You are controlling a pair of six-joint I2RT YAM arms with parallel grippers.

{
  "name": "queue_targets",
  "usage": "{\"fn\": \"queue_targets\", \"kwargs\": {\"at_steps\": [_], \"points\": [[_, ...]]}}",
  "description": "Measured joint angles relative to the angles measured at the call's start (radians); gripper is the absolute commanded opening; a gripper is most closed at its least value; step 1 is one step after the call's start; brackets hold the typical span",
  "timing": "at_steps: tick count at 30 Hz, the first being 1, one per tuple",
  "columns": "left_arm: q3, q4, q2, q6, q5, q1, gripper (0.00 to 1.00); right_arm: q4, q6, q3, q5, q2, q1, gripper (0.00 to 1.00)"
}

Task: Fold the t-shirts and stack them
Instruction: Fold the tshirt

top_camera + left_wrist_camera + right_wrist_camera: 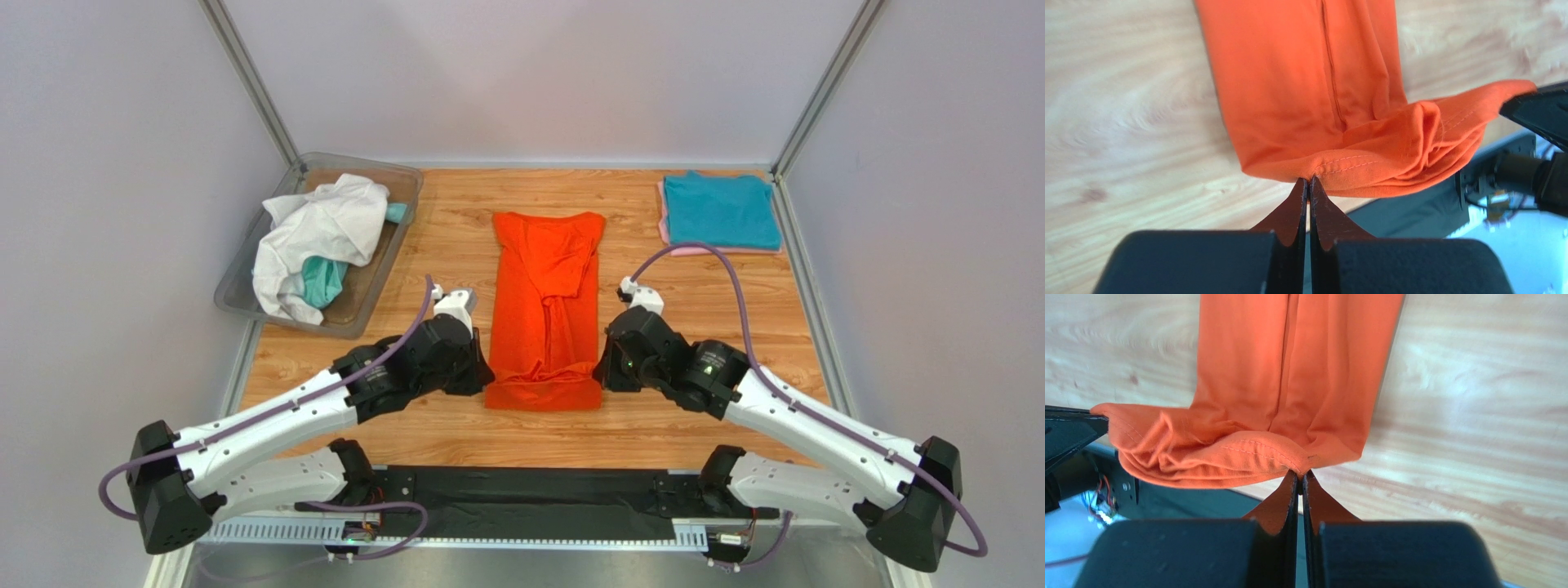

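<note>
On the wooden table (687, 423), bin (395, 245) left and teal t-shirt (720, 211) right, left pincer (1308, 181) and right pincer (1300, 474) clench the orange t-shirt (546, 294).

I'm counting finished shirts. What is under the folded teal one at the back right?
A pink edge shows along the left and near sides of the teal shirt, so pink cloth lies beneath. Whether it is folded, or whether anything lies under it, is covered.

no text, label, brand, number or sign can be read in any view; the orange t-shirt (547, 294) is plain cloth, its stitched hem at 6 o'clock unmarked.
</note>
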Motion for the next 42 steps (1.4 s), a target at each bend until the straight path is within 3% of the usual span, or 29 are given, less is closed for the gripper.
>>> {"fn": "queue_targets", "kwargs": {"at_steps": [24, 42], "points": [[0.281, 0.103, 0.367, 0.257, 0.219, 0.362, 0.00, 0.149, -0.278, 0.205, -0.161, 0.299, -0.363, 0.00], [0.398, 0.180, 0.658, 0.313, 0.359, 0.493, 0.00, 0.237, -0.340, 0.312, -0.327, 0.572, -0.510, 0.00]]}}
